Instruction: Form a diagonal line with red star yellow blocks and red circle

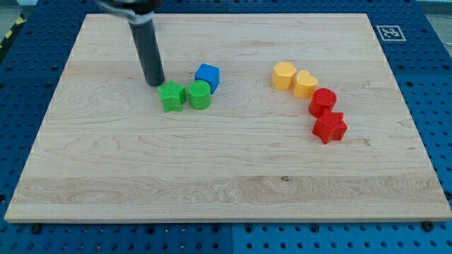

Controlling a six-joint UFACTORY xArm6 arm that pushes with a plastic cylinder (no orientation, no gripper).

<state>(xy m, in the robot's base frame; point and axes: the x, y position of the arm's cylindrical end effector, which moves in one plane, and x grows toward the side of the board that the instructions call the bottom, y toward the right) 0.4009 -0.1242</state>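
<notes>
- The desk, a pale wooden board on a blue pegboard, carried seven small blocks in two groups, well apart.
- At the desk's 3 o'clock side the task's blocks lay in a chain: a yellow hexagon-like block, a yellow heart-like block touching it at its 4 o'clock, the red circle just beside that, and the red star touching the circle at its 6 o'clock.
- I judged the task nearly done: the chain ran diagonally but bent downward at the star (more arc than line).
- The next move, as I judged it, called for the star to be nudged toward 3 o'clock, which meant my tip crossing the desk and approaching the star from its 9 o'clock side.
- My tip (the rod serves as end effector; it has no jaws, so it held nothing) rested on the desk at the green star's 10 o'clock, just beside it, far from the task's blocks.
- A green round block touched that star; a blue block sat at its 1 o'clock.
- The only marking was a black-and-white fiducial tag at the desk's 1 o'clock corner; no readable writing showed.
</notes>
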